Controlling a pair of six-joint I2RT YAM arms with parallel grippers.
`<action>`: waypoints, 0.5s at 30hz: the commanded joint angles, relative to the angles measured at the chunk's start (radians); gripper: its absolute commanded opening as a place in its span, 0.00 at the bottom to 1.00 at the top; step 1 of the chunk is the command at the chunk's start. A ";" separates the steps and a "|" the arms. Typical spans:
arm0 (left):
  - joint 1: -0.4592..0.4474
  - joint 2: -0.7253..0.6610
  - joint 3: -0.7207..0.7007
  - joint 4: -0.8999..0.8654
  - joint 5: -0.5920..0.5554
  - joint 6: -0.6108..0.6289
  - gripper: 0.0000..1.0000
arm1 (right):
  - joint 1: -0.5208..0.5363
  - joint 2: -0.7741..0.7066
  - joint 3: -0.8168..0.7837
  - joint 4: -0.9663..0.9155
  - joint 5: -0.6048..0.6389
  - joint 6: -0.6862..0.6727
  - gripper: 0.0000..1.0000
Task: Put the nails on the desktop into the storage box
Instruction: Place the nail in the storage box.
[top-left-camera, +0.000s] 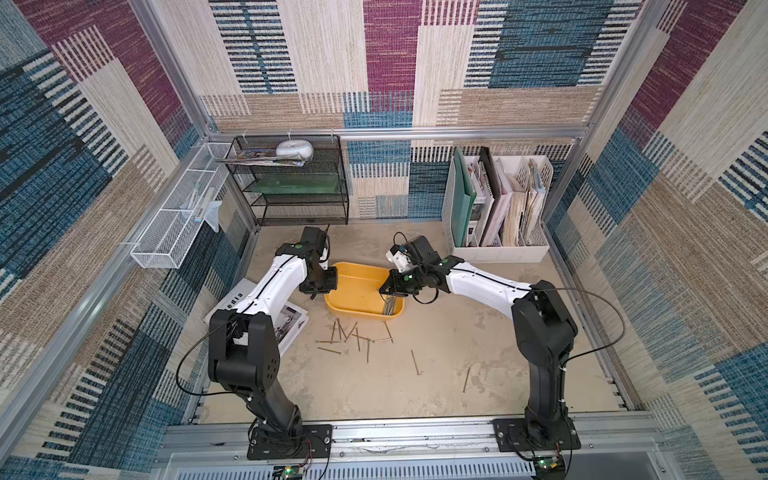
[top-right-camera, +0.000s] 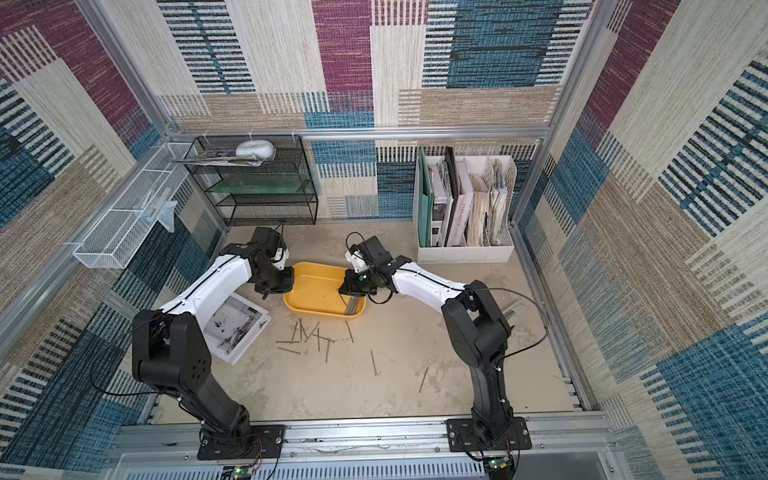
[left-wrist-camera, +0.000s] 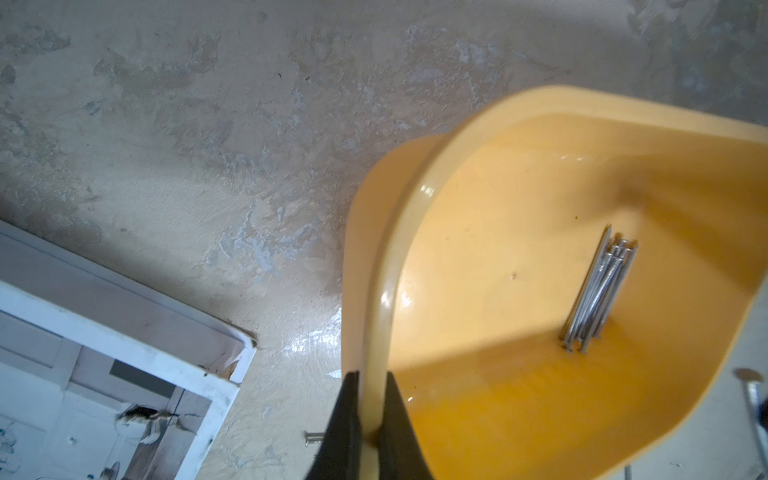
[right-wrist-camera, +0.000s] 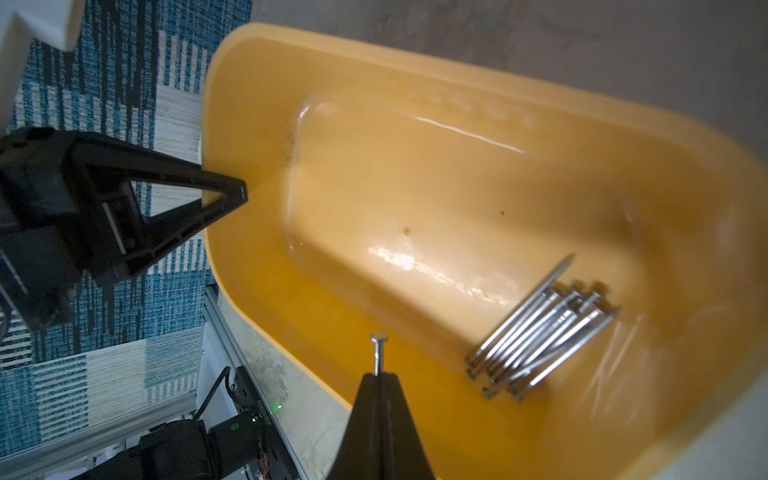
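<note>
In the left wrist view, the frame edge cuts off my left pincer (left-wrist-camera: 371, 376) at the finger bases, and one end of the storage box (left-wrist-camera: 478, 249). My right pincer (right-wrist-camera: 378, 376) hides most of the nail (right-wrist-camera: 378, 351) it grips; only head and short shank show. The box wall beyond the nails (right-wrist-camera: 540, 332) is blurred.

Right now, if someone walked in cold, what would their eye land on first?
The yellow-orange storage box in the middle of the desktop, its rim pinched by the left gripper. Over it, the right gripper holds one nail by its shank, and a bundle of nails already lies inside. A scatter of nails lies on the robot's side of the box.
</note>
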 joint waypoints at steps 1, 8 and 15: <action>0.002 0.001 0.010 0.000 0.019 0.005 0.00 | 0.020 0.061 0.046 0.120 -0.042 0.121 0.00; 0.002 0.002 0.012 -0.001 0.022 0.005 0.00 | 0.027 0.118 -0.016 0.264 0.001 0.268 0.00; 0.001 0.003 0.012 -0.002 0.024 0.006 0.00 | 0.011 -0.030 -0.049 0.080 0.131 0.100 0.19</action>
